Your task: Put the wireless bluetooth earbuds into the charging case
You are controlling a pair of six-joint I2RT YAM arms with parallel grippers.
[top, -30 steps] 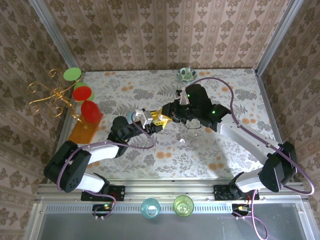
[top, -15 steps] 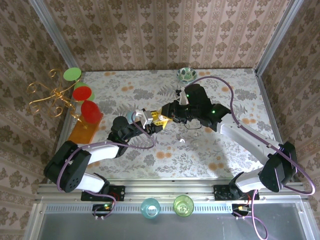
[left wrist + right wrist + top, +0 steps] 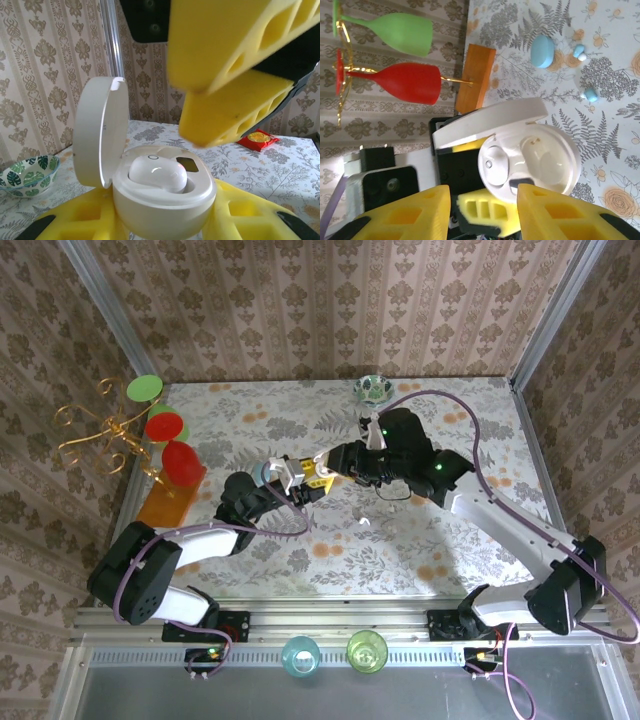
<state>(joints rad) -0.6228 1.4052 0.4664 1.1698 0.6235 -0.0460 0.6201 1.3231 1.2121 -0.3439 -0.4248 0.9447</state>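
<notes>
My left gripper is shut on the white charging case and holds it above the table. The case's lid stands open. One white earbud sits in one socket; the other socket is bare. My right gripper hovers just over the case, open, with nothing between its yellow fingers. Two pale-blue earbuds lie on the table beside a closed pale-blue case. A small white bud lies mid-table.
A gold rack with red and green wine glasses stands on an orange block at the left edge. A patterned bowl sits at the back. Two cups stand by the arm bases.
The right gripper's jaws have spread apart and its arm has shifted slightly right. The left gripper and the case have stayed put.
</notes>
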